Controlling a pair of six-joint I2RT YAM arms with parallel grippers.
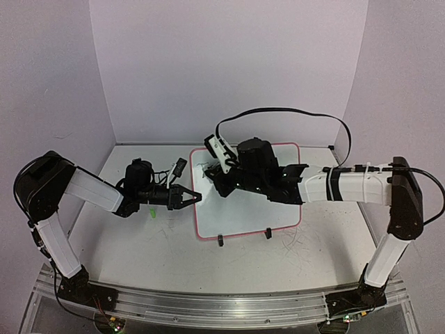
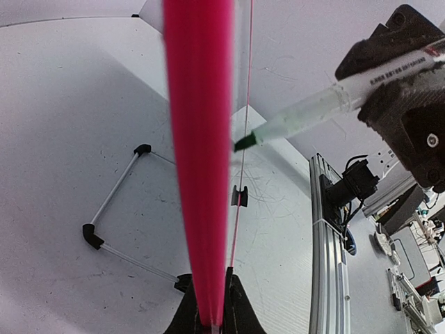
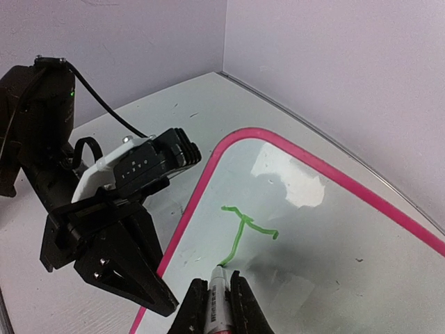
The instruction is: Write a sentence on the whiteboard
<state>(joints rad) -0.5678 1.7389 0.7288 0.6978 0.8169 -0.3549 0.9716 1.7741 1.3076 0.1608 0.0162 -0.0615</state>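
The board (image 1: 243, 212) is white with a pink-red rim, which runs down the middle of the left wrist view as a vivid pink band. The writing (image 3: 240, 233), just right of centre in the right wrist view, is thin bright green. The marker (image 2: 313, 111) has a white barrel with black print and a green tip. The left gripper (image 1: 195, 197) and right gripper (image 1: 211, 175) are black. The arms (image 1: 90, 189) are white with black joints. The stand (image 2: 118, 191) is silver wire with black corners. The table (image 1: 139, 243) is white with grey scuffs. A small thing (image 1: 152, 213) left of centre in the top view is green. The walls (image 1: 229, 69) are pale lilac.
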